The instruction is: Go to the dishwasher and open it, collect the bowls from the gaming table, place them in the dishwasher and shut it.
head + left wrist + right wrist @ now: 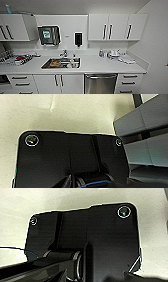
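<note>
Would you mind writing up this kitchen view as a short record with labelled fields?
place: kitchenette with a white counter
dishwasher: silver-grey front below the counter, right of the sink, door shut
sink: metal basin set in the counter, items inside, too blurred to name
wall: paper towel dispenser and a dark soap dispenser above the sink
cupboards: white doors with black handles, above and below the counter
counter left: dish rack
counter right: small items near the wall

- White countertop (pixel 95 65), inset steel sink (pixel 61 63) holding dishes.
- Dish rack (pixel 17 59) on left end.
- Small bottle (pixel 101 53), possibly folded cloths (pixel 127 59), right.
</note>
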Controlling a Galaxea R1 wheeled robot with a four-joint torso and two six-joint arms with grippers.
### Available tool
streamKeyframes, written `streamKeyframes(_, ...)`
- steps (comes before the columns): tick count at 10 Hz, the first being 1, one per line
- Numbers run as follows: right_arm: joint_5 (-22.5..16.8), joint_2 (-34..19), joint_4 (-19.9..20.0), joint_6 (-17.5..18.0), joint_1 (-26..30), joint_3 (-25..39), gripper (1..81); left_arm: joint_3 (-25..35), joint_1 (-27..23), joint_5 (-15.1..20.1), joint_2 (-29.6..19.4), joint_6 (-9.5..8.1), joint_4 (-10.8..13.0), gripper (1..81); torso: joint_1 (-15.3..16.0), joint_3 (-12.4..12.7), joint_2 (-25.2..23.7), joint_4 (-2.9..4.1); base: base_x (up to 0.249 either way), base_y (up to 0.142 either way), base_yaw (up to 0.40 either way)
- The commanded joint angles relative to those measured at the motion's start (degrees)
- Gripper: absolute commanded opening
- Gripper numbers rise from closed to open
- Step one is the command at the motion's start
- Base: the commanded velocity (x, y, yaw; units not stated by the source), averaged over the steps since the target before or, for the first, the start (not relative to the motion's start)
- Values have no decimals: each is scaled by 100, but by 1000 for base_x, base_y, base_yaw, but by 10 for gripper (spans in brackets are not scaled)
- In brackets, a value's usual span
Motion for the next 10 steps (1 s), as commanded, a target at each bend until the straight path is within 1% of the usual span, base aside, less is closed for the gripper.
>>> streamKeyframes(1,-294,-54,40,-2,279,1,811,74,-314,259,-57,-4,-20,811,0,0,0,0,107,0,0)
streamKeyframes(10,-303,-54,49,6,270,-26,811,74,-314,259,-57,-4,-20,811,-1,2,-2,0,107,0,0)
